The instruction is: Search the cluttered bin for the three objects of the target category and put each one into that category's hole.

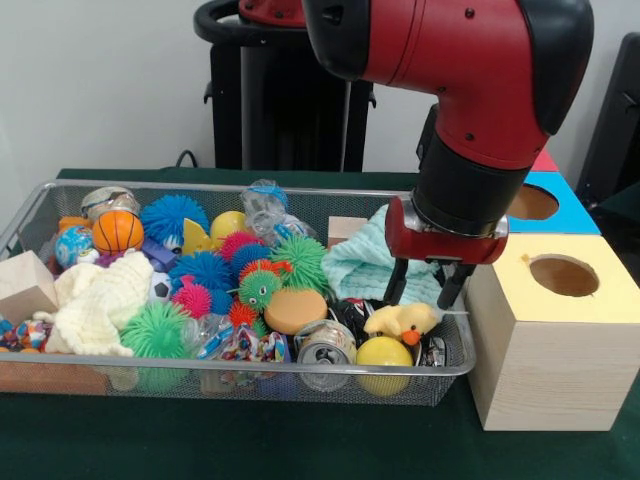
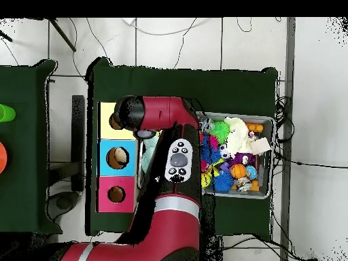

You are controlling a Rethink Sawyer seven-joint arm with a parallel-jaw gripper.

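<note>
My gripper (image 1: 424, 292) hangs open inside the right end of the wire-mesh bin (image 1: 180, 366), its two dark fingers (image 1: 397, 283) spread apart. Just below them lies a yellow plush duck (image 1: 403, 321) with an orange beak, and nothing is held. A yellow ball (image 1: 384, 352) and a metal can (image 1: 325, 345) sit in front of the duck. Behind the gripper is a mint knitted cloth (image 1: 362, 262). To the right stands the wooden box with a yellow top and a round hole (image 1: 564, 275). In the overhead view the arm (image 2: 178, 160) hides the gripper and the bin's (image 2: 272, 158) left part.
The bin also holds several spiky balls (image 1: 205, 270), a small basketball (image 1: 117, 231), a cream plush (image 1: 95, 300), an orange disc (image 1: 295, 310) and wooden blocks (image 1: 25, 285). Blue (image 1: 560, 212) and red (image 1: 545, 160) hole boxes stand behind the yellow one; overhead they line up as yellow (image 2: 105, 112), blue (image 2: 105, 158), red (image 2: 103, 194).
</note>
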